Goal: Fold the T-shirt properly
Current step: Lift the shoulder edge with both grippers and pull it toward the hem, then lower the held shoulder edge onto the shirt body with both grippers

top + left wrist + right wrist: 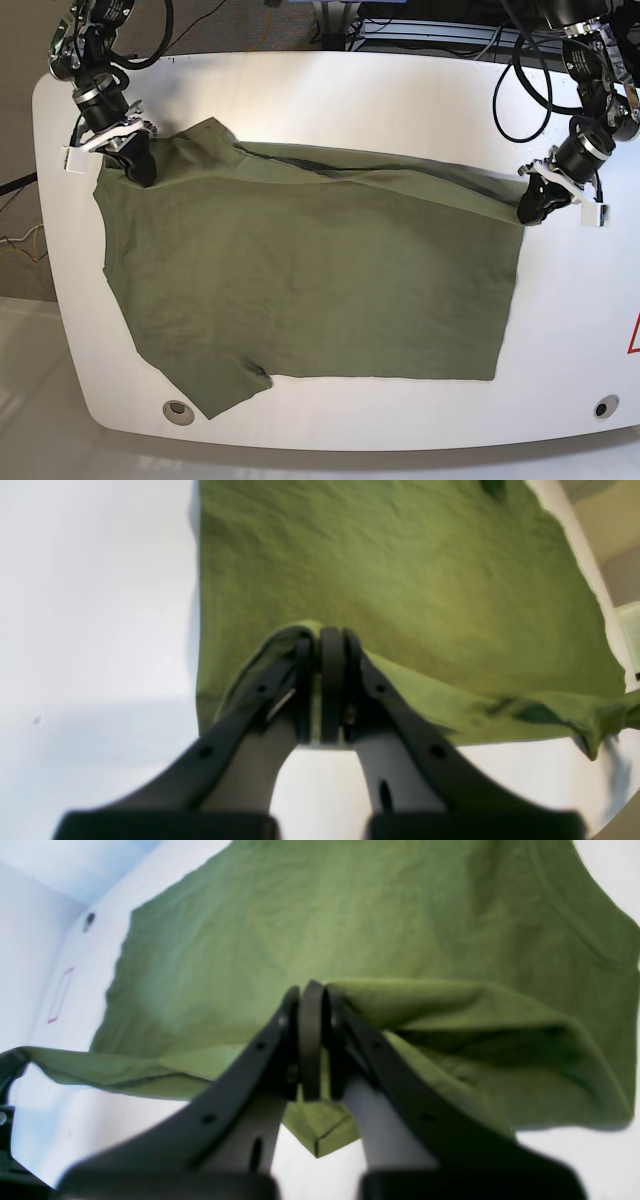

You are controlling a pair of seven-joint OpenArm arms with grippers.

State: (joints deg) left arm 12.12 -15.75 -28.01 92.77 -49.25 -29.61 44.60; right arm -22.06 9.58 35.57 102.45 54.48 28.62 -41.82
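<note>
The olive-green T-shirt [300, 270] lies spread on the white table [400, 100], its far edge lifted and pulled taut between both grippers. My left gripper [530, 207], on the base view's right, is shut on the shirt's far right corner; in the left wrist view the gripper [327, 645] pinches a fold of the shirt [425, 580]. My right gripper [140, 165], on the base view's left, is shut on the shirt near the far left sleeve; in the right wrist view the gripper [310, 1000] holds bunched shirt cloth [350, 915]. One sleeve sticks out at the front left.
The table has round holes at the front left [178, 409] and front right [600, 407]. Black cables [520, 80] hang behind the table's far edge. A red mark [634, 335] sits at the right edge.
</note>
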